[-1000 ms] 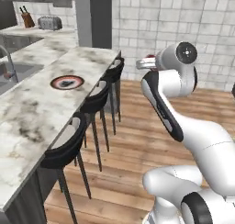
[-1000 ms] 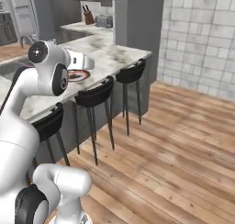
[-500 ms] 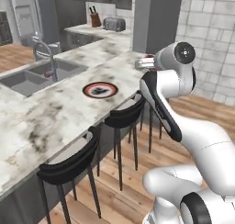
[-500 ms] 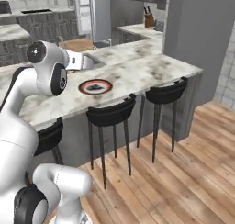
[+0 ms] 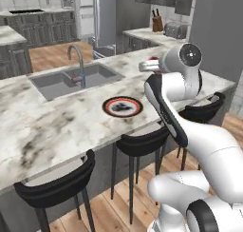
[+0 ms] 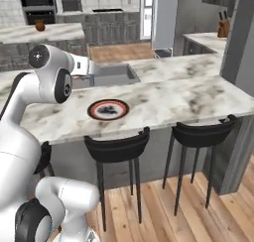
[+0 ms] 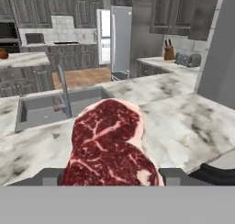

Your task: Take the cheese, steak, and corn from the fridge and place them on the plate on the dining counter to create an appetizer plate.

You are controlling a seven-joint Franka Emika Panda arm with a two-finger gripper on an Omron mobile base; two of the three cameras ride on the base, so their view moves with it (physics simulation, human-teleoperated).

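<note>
Swung toward the sink (image 5: 61, 83), the view shows gripper (image 7: 112, 175) pinching steak (image 7: 110, 145) above stools (image 6: 116, 149).

even, soft rendered light, faint shadows, no glare, slightly blurry low-resolution pictures.

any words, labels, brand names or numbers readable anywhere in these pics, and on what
None: no readable text on anything here.
The plate has a dark pattern in its centre, not lettering.
The steak in the gripper shows only pale marbling.
The toaster, knife block and fridge carry no legible label; they are small and blurred.
</note>
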